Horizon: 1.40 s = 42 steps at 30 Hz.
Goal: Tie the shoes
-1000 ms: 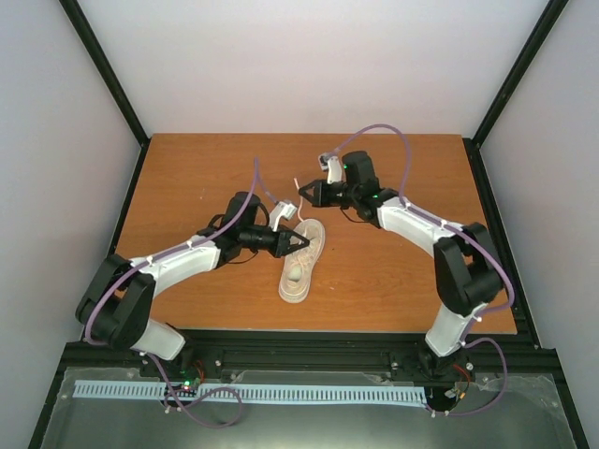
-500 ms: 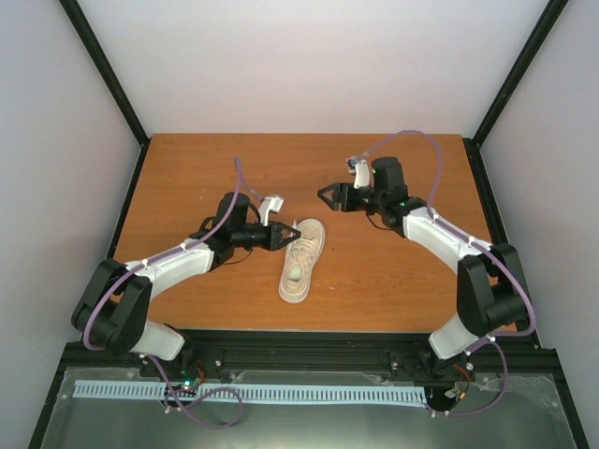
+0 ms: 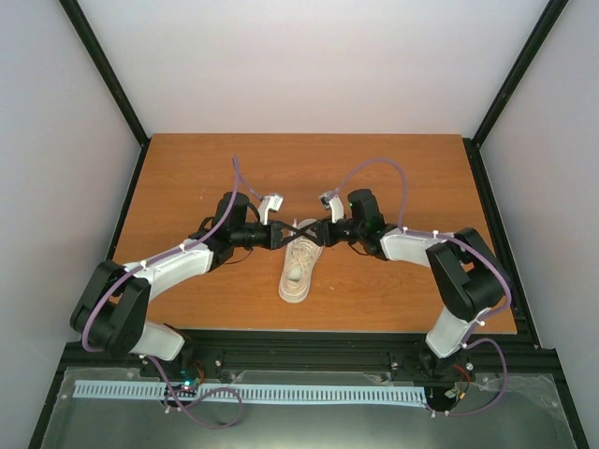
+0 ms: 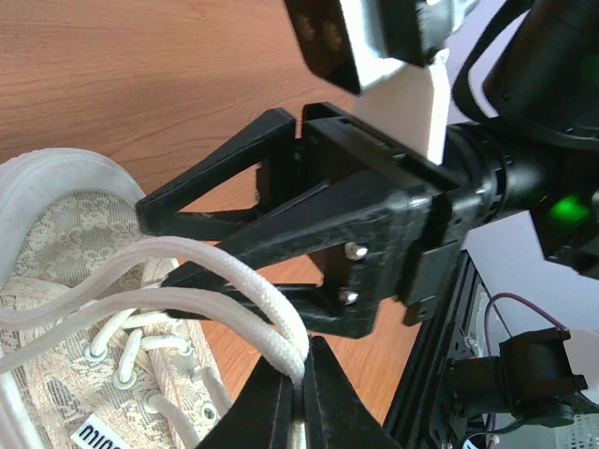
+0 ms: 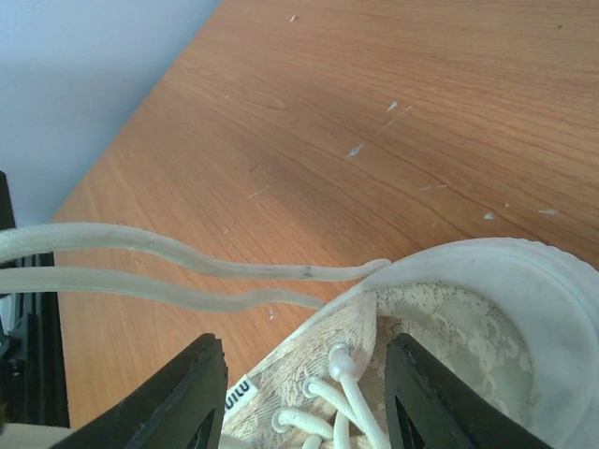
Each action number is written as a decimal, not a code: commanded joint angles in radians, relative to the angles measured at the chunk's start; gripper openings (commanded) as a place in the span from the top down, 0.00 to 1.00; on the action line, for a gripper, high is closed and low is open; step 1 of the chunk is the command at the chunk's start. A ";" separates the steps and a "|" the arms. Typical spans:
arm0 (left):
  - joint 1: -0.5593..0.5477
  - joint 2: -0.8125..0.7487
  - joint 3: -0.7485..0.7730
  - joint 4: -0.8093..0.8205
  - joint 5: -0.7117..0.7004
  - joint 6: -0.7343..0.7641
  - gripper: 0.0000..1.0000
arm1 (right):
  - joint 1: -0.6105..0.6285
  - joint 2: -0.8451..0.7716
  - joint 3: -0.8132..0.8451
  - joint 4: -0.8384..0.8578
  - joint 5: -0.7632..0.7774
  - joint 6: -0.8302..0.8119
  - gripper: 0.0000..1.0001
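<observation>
Top external: right gripper point(image 3: 316, 233) has swung in from 1 o'clock of sneaker point(image 3: 298, 271) to its toe, now tip-to-tip with left gripper point(image 3: 288, 236), which stays put. Left wrist: left pincer clamped on laces point(image 4: 271, 309); right pincer spread wide just beside the loop. Right wrist: laces between wide fingers point(image 5: 187, 398), two strands trailing toward 9 o'clock. Sneaker lies mid-table point(image 3: 187, 178), toe toward 12 o'clock. Orange-brown wood top, pale walls point(image 3: 309, 65), black frame posts point(image 3: 103, 70).

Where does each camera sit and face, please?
Top external: above and behind the bases, looking down at the table; left end effector and right end effector flank the sneaker.
Left wrist: looks past its own fingers, shut on a lace, at the right end effector.
Right wrist: looks down between its open fingers at the sneaker.
Shared: all see the sneaker.
</observation>
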 commanded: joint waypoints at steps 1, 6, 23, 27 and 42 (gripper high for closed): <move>0.004 -0.013 0.016 0.017 0.022 -0.003 0.99 | 0.027 0.055 0.007 0.116 -0.010 -0.085 0.53; 0.004 -0.010 0.020 0.016 0.027 -0.003 0.99 | 0.032 0.088 0.012 0.155 -0.015 -0.122 0.54; 0.004 -0.002 0.034 0.004 0.029 -0.006 0.99 | 0.060 0.157 0.046 0.235 -0.062 -0.208 0.56; 0.004 -0.002 0.035 0.001 0.026 -0.006 0.99 | 0.063 0.149 0.044 0.227 -0.054 -0.222 0.55; 0.004 -0.014 0.027 -0.012 -0.006 -0.003 0.99 | 0.062 0.009 -0.023 0.094 0.101 -0.251 0.97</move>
